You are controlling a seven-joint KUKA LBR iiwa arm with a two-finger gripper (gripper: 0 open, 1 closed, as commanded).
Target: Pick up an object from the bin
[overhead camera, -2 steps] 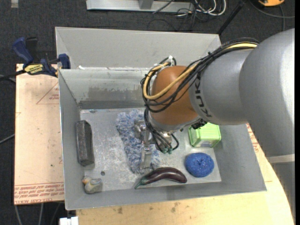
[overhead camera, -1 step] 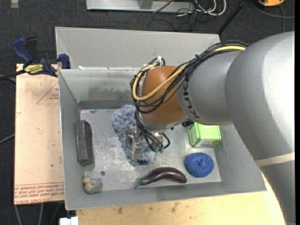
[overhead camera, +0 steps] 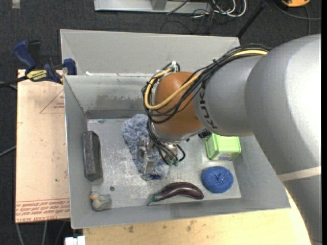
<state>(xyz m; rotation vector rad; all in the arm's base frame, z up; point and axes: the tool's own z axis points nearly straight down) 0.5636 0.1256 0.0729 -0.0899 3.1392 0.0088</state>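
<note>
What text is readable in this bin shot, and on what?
"KU": black letters on the grey robot arm, beside its orange cover; the rest of the word is hidden.
Light green box: no legible print.

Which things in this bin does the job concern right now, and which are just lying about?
In hand: gripper, over the blue-and-white crumpled cloth at the middle.
Lying about: grey bar, small stone-like lump, purple aubergine, blue ball, green box.
</note>
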